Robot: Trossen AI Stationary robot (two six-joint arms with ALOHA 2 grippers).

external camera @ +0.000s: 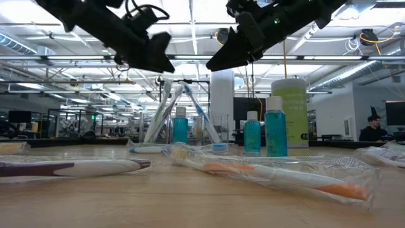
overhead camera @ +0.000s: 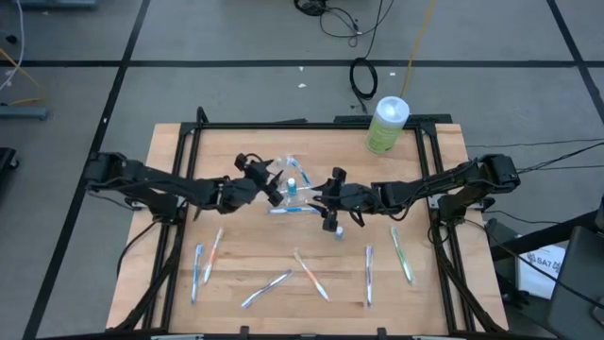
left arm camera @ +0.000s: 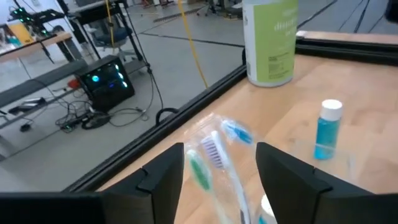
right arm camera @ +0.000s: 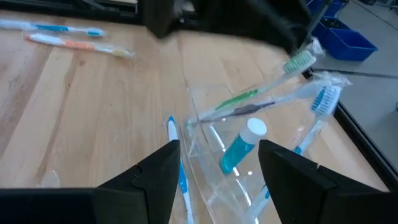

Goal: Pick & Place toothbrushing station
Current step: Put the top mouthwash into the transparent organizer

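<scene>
Both arms meet over the cup at mid-bench, pincers spread and holding nothing.

Nearest the front edge, wrapped toothbrushes (overhead camera: 309,274) lie loose in a row on the bench (overhead camera: 236,236), apparently waiting their turn. Behind them, the left pincer (overhead camera: 276,192) and the right pincer (overhead camera: 321,195) hover on either side of the clear cup (right arm camera: 217,155), each with its fingers apart and empty. The cup stands upright, with brushes leaning out of it and a teal tube (right arm camera: 241,145) standing in it, so the arms look set to steady or load it. More teal tubes (external camera: 275,130) stand just beside it. Farthest back stands the green canister (overhead camera: 387,126), off at the bench's rear corner. From table height both arms are cut off above.
</scene>
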